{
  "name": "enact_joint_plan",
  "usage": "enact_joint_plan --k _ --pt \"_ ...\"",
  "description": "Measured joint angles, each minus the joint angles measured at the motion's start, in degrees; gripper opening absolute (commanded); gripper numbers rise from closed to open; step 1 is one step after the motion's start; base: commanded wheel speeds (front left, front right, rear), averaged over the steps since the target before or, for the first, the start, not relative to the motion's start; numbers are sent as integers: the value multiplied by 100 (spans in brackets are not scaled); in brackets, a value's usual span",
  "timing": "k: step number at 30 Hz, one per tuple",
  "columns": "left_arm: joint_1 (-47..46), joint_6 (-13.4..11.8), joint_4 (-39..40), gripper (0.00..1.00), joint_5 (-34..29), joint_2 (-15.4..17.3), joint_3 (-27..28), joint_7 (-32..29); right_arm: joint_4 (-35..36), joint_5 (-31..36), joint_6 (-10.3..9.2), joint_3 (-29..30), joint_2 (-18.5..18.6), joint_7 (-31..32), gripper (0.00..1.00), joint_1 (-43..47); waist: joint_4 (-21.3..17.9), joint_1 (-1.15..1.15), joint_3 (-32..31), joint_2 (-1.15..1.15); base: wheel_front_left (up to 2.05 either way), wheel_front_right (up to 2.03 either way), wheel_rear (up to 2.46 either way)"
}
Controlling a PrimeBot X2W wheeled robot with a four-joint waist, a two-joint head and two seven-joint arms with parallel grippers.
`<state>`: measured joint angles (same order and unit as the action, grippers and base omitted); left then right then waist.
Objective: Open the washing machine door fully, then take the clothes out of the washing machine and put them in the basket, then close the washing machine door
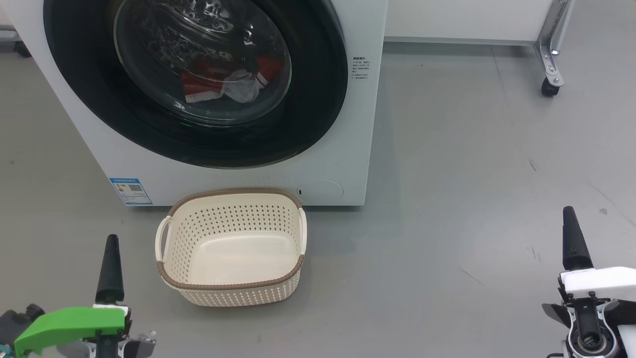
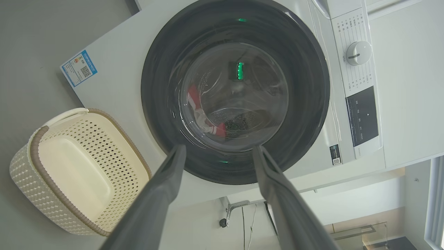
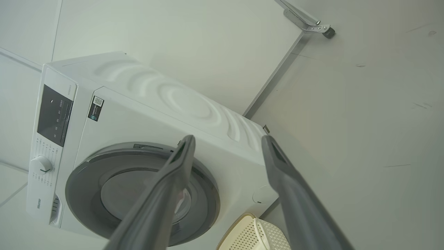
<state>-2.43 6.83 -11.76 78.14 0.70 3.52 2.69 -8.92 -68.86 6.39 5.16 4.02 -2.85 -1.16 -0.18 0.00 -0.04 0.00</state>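
You had the washing machine door (image 1: 198, 64) shut flush on the washing machine (image 1: 343, 164) front, ahead of & above both arms. L gripper (image 2: 218, 149) aimed straight at its glass; R gripper (image 3: 227, 139) sat off to the side, pointing past the rim at the cabinet corner, so L looked nearer. Both jaws were spread wide, nothing in them. Door: wide glossy black rim, bulging clear bowl, red & white clothes (image 1: 218, 84) behind it. The basket (image 1: 231, 286) stood empty on the floor just in front.
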Motion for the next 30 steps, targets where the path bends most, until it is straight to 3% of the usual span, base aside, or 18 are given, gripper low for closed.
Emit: enact_joint_plan --k 14,30 --pt "-85 -159 477 100 -1724 23 -290 277 314 1457 -1 -456 324 -256 100 -78 -4 0 12 0 0 0 0" --pt "-76 -612 495 100 -4153 52 -1088 602 355 3153 -111 -1072 631 -556 100 -65 -34 0 59 0 0 0 0"
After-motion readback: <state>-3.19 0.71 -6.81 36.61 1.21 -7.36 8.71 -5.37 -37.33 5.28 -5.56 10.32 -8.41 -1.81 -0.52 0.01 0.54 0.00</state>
